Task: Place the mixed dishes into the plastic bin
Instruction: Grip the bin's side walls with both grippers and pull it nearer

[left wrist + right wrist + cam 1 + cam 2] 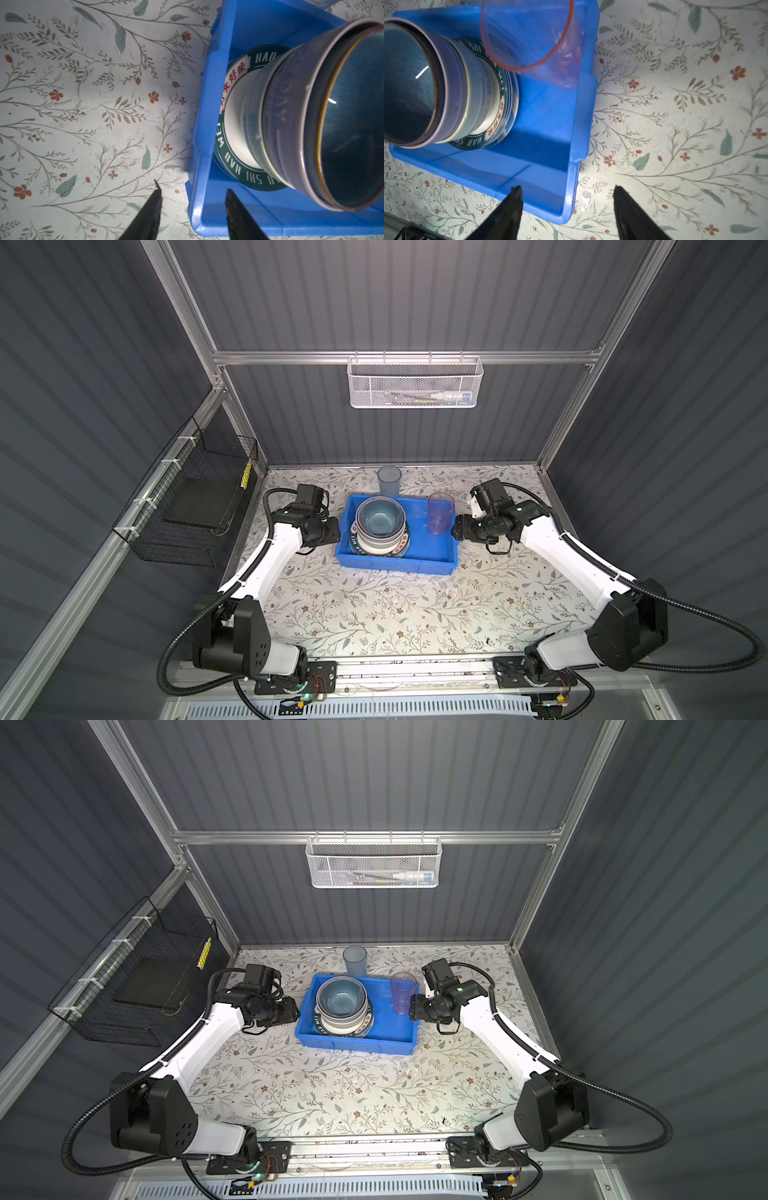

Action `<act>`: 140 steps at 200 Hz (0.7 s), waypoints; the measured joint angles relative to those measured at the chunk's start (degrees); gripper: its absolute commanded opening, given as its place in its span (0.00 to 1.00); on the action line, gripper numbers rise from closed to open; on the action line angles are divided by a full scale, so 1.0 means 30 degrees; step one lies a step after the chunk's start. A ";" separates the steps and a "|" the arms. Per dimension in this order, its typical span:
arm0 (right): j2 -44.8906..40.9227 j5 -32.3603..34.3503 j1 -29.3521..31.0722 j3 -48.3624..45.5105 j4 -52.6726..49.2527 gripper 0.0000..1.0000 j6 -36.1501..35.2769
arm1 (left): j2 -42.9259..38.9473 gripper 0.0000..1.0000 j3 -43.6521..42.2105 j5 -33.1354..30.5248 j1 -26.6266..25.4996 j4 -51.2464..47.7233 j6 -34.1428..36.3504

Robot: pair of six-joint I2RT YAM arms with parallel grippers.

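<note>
The left gripper and right gripper straddle the end walls of the plastic bin — jaws apart. The pink tumbler stands inside.

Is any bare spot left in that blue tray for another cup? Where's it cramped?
Free: the bin's floor front right, bordered by the dish stack, pink tumbler and right wall; also the table before the bin, between the arms. Crowded: the bin's left half under the stack, and both end walls, where the left gripper and right gripper hover.
</note>
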 measured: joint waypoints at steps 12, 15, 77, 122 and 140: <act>0.0015 -0.0277 0.0087 -0.0619 0.0423 0.70 0.0124 | 0.0058 0.40 -0.0182 0.0277 0.0015 0.0197 0.0189; 0.0022 -0.0321 0.0109 -0.0736 0.0481 0.70 0.0146 | 0.0058 0.40 -0.0240 0.0342 0.0036 0.0248 0.0189; 0.0765 -0.0707 0.0729 -0.1719 0.1749 0.65 0.0918 | 0.0692 0.35 -0.1800 0.1326 0.0117 0.1129 0.0255; 0.1370 -0.0772 0.1144 -0.2543 0.2215 0.41 0.1537 | 0.1464 0.18 -0.1807 0.2106 0.0124 0.1377 0.0619; 0.1399 -0.0743 0.1144 -0.2667 0.2259 0.25 0.1581 | 0.1457 0.15 -0.1807 0.2244 0.0124 0.1377 0.0962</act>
